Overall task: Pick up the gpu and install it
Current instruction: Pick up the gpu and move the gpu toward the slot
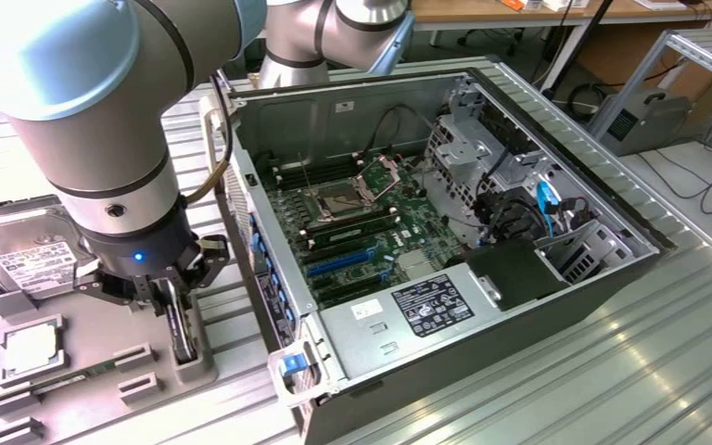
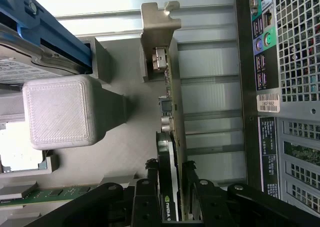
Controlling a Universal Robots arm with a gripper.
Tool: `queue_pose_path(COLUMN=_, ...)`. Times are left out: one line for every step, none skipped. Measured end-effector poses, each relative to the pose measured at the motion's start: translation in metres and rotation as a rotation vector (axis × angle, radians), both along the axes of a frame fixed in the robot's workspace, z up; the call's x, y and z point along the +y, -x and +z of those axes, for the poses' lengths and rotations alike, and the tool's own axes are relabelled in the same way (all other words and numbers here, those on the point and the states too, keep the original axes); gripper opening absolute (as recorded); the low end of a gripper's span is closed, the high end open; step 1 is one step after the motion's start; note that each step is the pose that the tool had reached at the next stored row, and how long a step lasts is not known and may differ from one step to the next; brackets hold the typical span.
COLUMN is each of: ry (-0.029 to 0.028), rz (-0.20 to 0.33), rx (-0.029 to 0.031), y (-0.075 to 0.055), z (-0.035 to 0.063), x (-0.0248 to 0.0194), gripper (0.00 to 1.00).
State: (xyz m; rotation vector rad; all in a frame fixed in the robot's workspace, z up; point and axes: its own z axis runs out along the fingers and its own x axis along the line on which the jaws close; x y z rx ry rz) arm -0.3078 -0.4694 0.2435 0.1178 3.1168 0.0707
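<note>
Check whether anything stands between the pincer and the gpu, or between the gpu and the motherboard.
Nothing visible separates the pincer from the gpu; it sits right over the card's edge. Between the gpu and the motherboard rises the computer case's near wall, with the case open on top.

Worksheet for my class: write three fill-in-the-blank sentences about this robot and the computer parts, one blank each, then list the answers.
1. The gripper is at the gpu, whose logo reads ___.
2. The gpu stands on ___ in the grey holder.
3. In the exterior view, the grey holder sits to the ___ of the open computer case.

Missing words: NVIDIA; edge; left.
</note>
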Motion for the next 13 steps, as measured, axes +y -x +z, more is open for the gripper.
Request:
queue_pose_path(ry=0.0, rz=0.0, rx=0.0, y=0.0, z=0.0, x=0.0, gripper=0.33)
queue_pose_path(ry=0.0, rz=0.0, rx=0.0, y=0.0, z=0.0, x=0.0, gripper=0.33)
queue_pose_path(ry=0.0, rz=0.0, rx=0.0, y=0.0, z=0.0, x=0.0, gripper=0.33)
queue_pose_path(ry=-0.0001, rz=0.0, rx=0.0, y=0.0, z=0.0, x=0.0, gripper=0.33)
queue_pose_path(ry=0.0, rz=0.0, rx=0.0, y=0.0, z=0.0, x=0.0, gripper=0.33)
queue_pose_path(ry=-0.0001, rz=0.0, rx=-0.0001, y=-0.0002, z=-0.0001, x=0.0, gripper=0.33)
queue_pose_path(ry=-0.0001, rz=0.0, rx=-0.0001, y=-0.0002, z=-0.0001, x=0.0, gripper=0.33)
queue_pose_path(ry=-0.0001, rz=0.0, rx=-0.0001, y=-0.0002, z=0.0, x=0.0, gripper=0.33)
queue_pose_path(ry=-0.0001, rz=0.0, rx=0.0, y=-0.0002, z=0.0, x=0.0, gripper=0.33)
queue_pose_path(ry=0.0, rz=0.0, rx=0.0, y=-0.0002, z=0.0, x=0.0, gripper=0.33)
queue_pose_path(ry=0.0, rz=0.0, rx=0.0, y=-0.0002, z=0.0, x=0.0, gripper=0.33)
queue_pose_path(ry=0.0, rz=0.0, rx=0.0, y=-0.0002, z=0.0, x=0.0, gripper=0.33)
queue_pose_path(ry=0.0, rz=0.0, rx=0.0, y=-0.0002, z=0.0, x=0.0, gripper=0.33)
